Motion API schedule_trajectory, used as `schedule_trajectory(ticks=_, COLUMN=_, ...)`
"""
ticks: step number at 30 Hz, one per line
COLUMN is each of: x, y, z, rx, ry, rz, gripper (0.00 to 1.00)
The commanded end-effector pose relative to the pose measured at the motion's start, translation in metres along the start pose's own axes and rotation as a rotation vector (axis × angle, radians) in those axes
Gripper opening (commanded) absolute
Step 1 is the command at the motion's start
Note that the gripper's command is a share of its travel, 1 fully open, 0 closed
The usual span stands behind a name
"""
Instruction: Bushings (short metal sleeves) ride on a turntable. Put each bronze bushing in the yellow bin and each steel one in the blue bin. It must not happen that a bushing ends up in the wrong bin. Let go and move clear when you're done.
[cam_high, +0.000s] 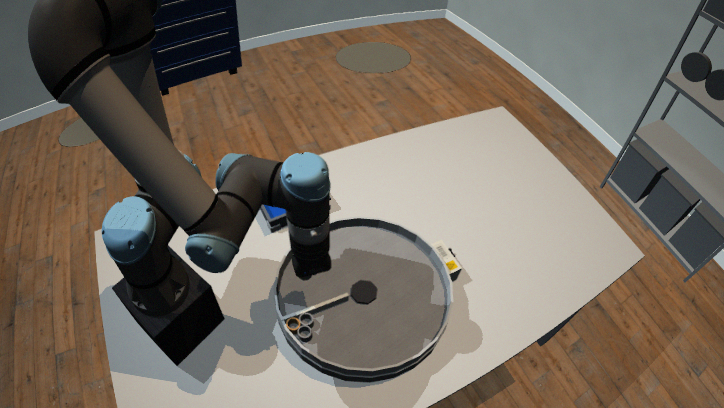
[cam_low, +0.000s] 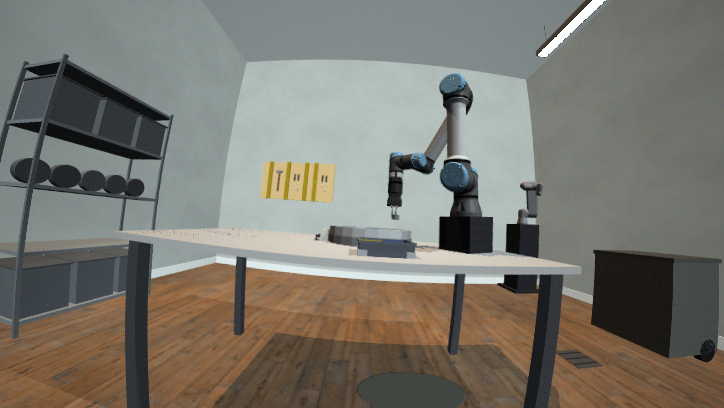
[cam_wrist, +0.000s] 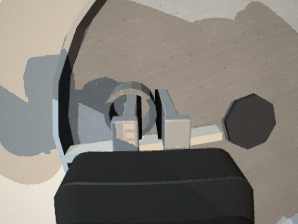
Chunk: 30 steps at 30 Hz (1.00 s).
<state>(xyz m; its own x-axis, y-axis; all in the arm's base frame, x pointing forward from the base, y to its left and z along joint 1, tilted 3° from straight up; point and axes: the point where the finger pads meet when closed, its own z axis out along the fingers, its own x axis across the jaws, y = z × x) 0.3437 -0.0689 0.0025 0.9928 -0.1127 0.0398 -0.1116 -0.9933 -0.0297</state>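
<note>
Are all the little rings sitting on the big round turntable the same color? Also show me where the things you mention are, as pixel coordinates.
No, one ring (cam_high: 287, 324) is orange, and the two beside it are gray.

Around me are pale grey-green walls with a white baseboard (cam_high: 344, 26) and a brown wood-plank floor (cam_high: 283, 101) (cam_low: 324, 309). In the exterior view, a lit strip light (cam_low: 572, 27) hangs at upper right. At left stands a metal shelf unit (cam_low: 35, 167) holding grey bins and dark round objects. A yellow-striped tool board (cam_low: 297, 181) hangs on the far wall; at right is a dark wheeled cabinet (cam_low: 694, 309). From above, I see a navy drawer cabinet (cam_high: 197, 38).
</note>
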Motion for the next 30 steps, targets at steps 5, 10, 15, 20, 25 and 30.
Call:
schedule_trajectory(ticks=5, x=-0.002, y=-0.047, z=-0.002, rx=-0.004, ry=0.0, rz=0.002, gripper=0.0)
schedule_trajectory(ticks=10, x=-0.004, y=-0.079, z=-0.002, rx=-0.004, ry=0.0, rz=0.002, gripper=0.0)
schedule_trajectory(ticks=15, x=-0.005, y=-0.09, z=-0.002, rx=-0.004, ry=0.0, rz=0.002, gripper=0.0)
schedule_trajectory(ticks=20, x=-0.008, y=-0.129, z=-0.002, rx=-0.004, ry=0.0, rz=0.002, gripper=0.0)
schedule_trajectory(ticks=25, x=-0.009, y=-0.143, z=-0.002, rx=-0.004, ry=0.0, rz=0.002, gripper=0.0)
schedule_trajectory(ticks=30, x=-0.012, y=-0.184, z=-0.001, rx=-0.004, ry=0.0, rz=0.002, gripper=0.0)
